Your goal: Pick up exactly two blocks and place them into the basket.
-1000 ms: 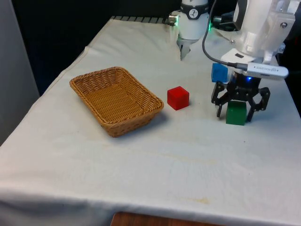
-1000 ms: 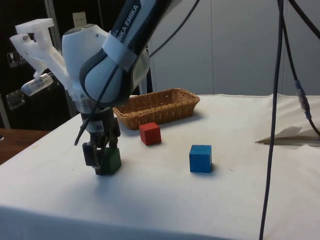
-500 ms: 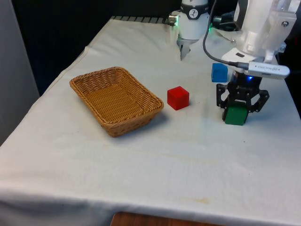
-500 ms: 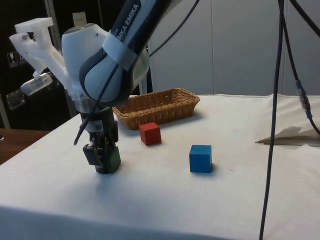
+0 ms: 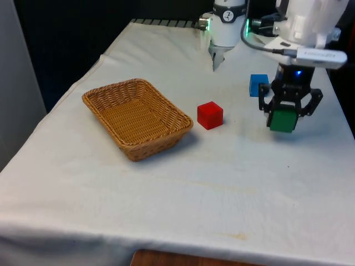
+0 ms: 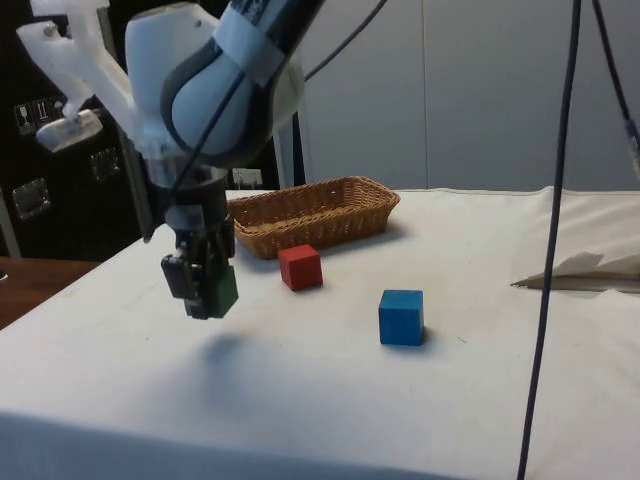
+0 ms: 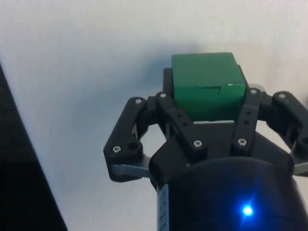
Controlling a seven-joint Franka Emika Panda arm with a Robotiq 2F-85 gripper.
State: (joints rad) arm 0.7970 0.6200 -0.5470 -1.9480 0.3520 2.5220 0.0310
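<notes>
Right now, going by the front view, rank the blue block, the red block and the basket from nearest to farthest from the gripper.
The gripper holds the green block above the cloth.
1. Blue block: just behind it, slightly toward the front view's left.
2. Red block: farther toward the front view's left, mid-table.
3. Basket: farthest, beyond the red block on the front view's left.

No legible text, label, brand mark, number or sign found on any item in the front, side or wrist views. A lettered band on the arm [image 6: 262, 30] in the side view is cut off and cannot be read. Blocks, basket and counter cloth carry no markings.
</notes>
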